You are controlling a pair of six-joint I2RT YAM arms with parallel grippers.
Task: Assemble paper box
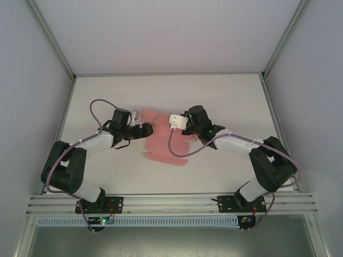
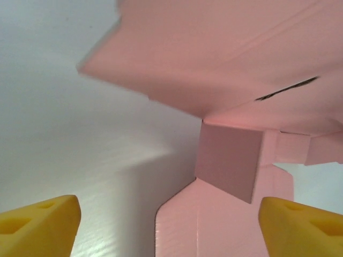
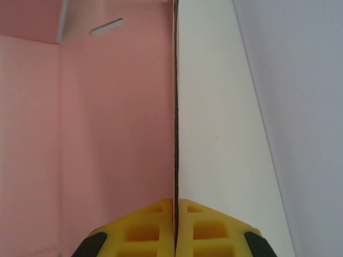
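The paper box (image 1: 166, 144) is a pink die-cut card sheet, partly folded, lying mid-table between the two arms. My right gripper (image 1: 182, 127) is at its far right part. In the right wrist view, the right gripper (image 3: 175, 206) is shut on a thin upright panel of the paper box (image 3: 107, 134), seen edge-on. My left gripper (image 1: 146, 130) sits at the sheet's left side. In the left wrist view, the left gripper (image 2: 171, 227) stands open, its yellow fingertips (image 2: 40, 222) wide apart. A flat flap of the paper box (image 2: 214, 225) lies between them, and a raised panel hangs above.
The white table (image 1: 107, 96) is fenced by grey walls and metal frame posts (image 1: 64, 80) on three sides. Both arm bases are bolted to the rail (image 1: 171, 202) at the near edge. A slot (image 3: 106, 27) is cut in the pink panel.
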